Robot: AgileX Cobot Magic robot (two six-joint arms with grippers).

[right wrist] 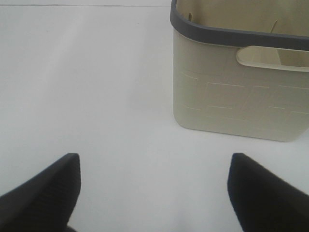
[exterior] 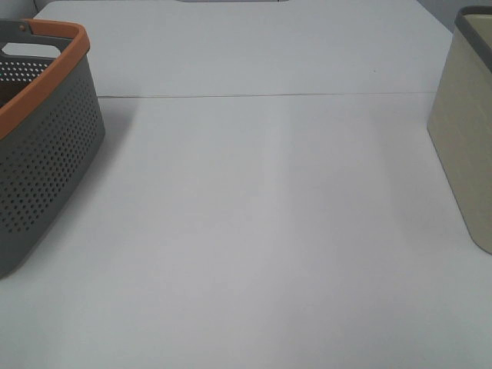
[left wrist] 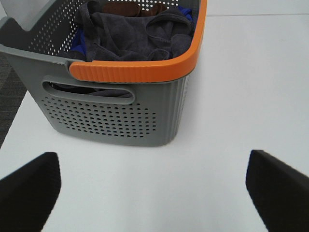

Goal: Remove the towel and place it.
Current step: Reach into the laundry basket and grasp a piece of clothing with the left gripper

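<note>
Left claw (left wrist: 153, 193) wide, empty; the towel (left wrist: 129, 35) lies in the basket (left wrist: 113, 123) ahead. Right claw (right wrist: 154, 193) wide, cream bin (right wrist: 227, 96) ahead.

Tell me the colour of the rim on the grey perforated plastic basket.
Orange rim, seen best in the left wrist view.

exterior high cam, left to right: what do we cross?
grey perforated basket with orange rim → white table → beige bin with dark rim. Both containers are cut off by the picture's edges; no gripper shows in this view.
</note>
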